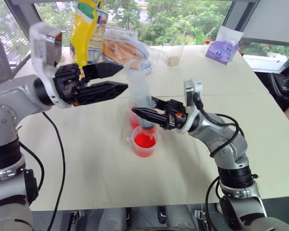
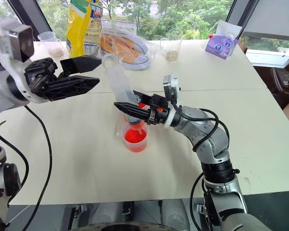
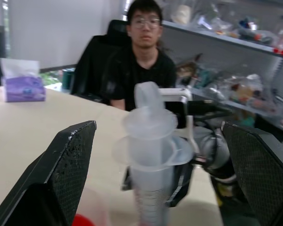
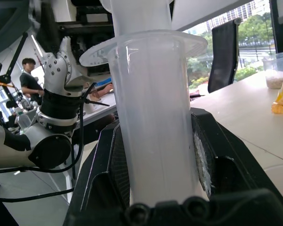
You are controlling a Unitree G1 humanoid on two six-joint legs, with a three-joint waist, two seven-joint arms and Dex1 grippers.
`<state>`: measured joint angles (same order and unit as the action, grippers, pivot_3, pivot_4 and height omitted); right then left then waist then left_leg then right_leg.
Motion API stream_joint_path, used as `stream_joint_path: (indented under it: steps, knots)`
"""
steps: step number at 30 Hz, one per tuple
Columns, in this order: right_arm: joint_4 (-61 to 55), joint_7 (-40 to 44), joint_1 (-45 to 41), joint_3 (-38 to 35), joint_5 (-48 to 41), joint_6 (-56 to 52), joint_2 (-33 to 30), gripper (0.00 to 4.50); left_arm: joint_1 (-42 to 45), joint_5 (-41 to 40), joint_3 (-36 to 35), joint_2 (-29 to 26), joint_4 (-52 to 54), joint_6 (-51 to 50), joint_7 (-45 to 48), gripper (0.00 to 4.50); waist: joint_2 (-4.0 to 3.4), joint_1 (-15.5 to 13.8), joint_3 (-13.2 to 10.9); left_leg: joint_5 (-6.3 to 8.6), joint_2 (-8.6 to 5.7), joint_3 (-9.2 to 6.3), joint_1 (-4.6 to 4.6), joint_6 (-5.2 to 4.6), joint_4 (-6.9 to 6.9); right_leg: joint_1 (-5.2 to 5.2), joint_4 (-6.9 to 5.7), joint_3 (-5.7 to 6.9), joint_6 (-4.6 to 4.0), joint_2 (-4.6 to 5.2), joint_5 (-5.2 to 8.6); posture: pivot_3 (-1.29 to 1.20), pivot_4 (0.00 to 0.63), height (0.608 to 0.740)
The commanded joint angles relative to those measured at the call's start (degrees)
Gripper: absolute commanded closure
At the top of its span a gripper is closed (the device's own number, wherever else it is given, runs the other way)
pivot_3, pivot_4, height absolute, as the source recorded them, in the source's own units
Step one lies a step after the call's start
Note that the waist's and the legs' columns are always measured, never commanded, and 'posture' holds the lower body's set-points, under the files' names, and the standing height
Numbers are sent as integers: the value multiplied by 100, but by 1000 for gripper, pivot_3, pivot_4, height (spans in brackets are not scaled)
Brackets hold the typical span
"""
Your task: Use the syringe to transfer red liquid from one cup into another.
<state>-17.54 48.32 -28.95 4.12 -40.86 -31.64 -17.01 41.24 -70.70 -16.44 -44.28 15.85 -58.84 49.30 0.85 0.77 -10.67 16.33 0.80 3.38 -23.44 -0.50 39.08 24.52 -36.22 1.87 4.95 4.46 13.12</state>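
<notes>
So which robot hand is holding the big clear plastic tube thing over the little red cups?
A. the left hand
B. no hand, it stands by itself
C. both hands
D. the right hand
D: the right gripper has its black fingers clamped around the barrel of the large clear plastic syringe, while the left gripper is open beside it.

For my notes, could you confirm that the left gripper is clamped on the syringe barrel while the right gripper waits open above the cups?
Reversed: the right gripper clamps the syringe barrel, and the left gripper waits open, as the left eye view shows.
</notes>
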Motion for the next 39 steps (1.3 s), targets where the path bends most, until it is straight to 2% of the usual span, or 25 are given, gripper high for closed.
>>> stream_joint_path:
  steps: [1, 9, 10, 12, 17, 19, 30, 39]
  knots:
    - [-50, 46, -49, -16, 37, 166, 6, 3062, 232, -147, 57, 89, 57, -3, -184, 110, 0, -6, 0, 0, 0, 0, 0, 0, 0, 0, 0, 0, 0, 0, 0, 0, 150, 740]
    - [-76, 48, -23, 10, 88, 178, -13, 3062, 469, -85, 219, 386, -118, 19, -436, 110, 1, 5, 0, 0, -1, -3, 0, 0, 2, -3, 1, 0, 0, -4, 0, 0, 150, 740]
    - [-70, 46, -26, 6, 92, 176, -13, 3062, 484, -99, 221, 410, -124, 8, -450, 328, 1, 4, 0, 0, -1, -3, 0, 0, 2, -3, 1, 0, 0, -4, 0, 0, 150, 740]
    - [-54, 51, -35, 2, 99, 178, -11, 3062, 504, -124, 221, 444, -132, -11, -476, 896, 1, 2, 0, 0, -1, -3, 0, 0, 2, -3, 1, 0, 0, -4, 0, 0, 150, 740]
    - [-24, 63, -47, -1, 115, 185, -7, 3062, 506, -166, 218, 466, -121, -43, -504, 3307, 1, -2, 0, 0, -1, -3, 0, 0, 2, -3, 1, 0, 0, -4, 0, 0, 150, 740]
    - [-16, 70, -55, -1, 118, 185, -2, 3062, 483, -164, 225, 450, -88, -53, -490, 4439, 1, -2, 0, 0, -1, -3, 0, 0, 2, -3, 1, -1, 0, -3, 0, 0, 150, 740]
    - [-95, -32, -353, -141, -69, 74, 78, 3062, 132, 425, 702, 353, 137, 167, -36, 4439, 1, -2, -1, 0, -1, -2, 0, 0, 2, -3, 1, 0, 0, -3, 0, 0, 150, 740]
    - [-119, -229, -676, -337, -213, -41, 210, 3062, -18, 609, 901, 406, 204, 252, 135, 4439, 1, -2, -1, -1, -1, -3, 0, 0, 2, -3, 1, 0, 0, -3, 0, 0, 150, 740]
